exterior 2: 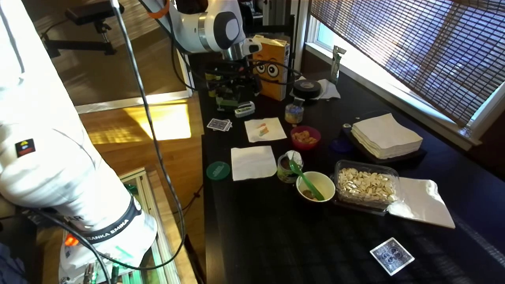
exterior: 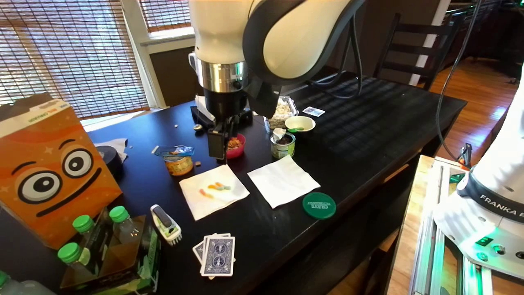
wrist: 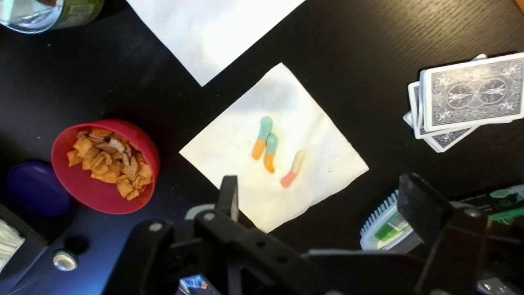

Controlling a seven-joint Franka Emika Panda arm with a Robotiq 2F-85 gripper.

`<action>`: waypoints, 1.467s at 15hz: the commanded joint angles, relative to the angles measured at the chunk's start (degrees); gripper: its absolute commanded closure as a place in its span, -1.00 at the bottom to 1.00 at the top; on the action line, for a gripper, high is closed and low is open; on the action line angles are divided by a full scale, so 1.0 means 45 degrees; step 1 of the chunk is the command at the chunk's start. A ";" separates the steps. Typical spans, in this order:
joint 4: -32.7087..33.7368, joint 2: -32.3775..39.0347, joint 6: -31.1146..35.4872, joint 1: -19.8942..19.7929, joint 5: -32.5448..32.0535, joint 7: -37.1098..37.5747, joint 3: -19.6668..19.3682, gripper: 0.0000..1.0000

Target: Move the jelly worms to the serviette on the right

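Note:
Three jelly worms lie on a creamy napkin (wrist: 327, 176): a blue-and-orange worm (wrist: 262, 138), another blue-and-orange worm (wrist: 270, 152) against it, and a yellow-and-pink worm (wrist: 293, 169) slightly apart. The serviette (exterior: 283, 181) is a flat white square to the right of that napkin in an exterior view; its near corner shows at the top of the wrist view, with nothing on it. My gripper (wrist: 321, 194) hangs above the table, fingers spread wide and nothing between them. In an exterior view the gripper (exterior: 221, 143) appears near the far edge of the worms' napkin.
A red bowl (wrist: 65, 180) of cereal pieces stands beside the worms' napkin. Also around are a brush (exterior: 166, 223), playing cards (exterior: 219, 256), a green lid (exterior: 319, 205), an open can (exterior: 282, 149), a bottle carrier (exterior: 123, 262) and an orange box (exterior: 53, 172).

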 commanded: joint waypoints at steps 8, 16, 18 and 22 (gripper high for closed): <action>0.3244 0.4246 -0.0137 0.1967 -0.0059 0.1613 -0.1391 -1.00; 0.4845 0.6034 0.0157 0.2141 0.0568 0.1338 -0.1920 -1.00; 0.5129 0.6305 0.0216 0.2147 0.0650 0.1317 -0.1989 -1.00; 0.5561 0.6733 0.0211 0.2088 0.0816 0.1096 -0.2040 -1.00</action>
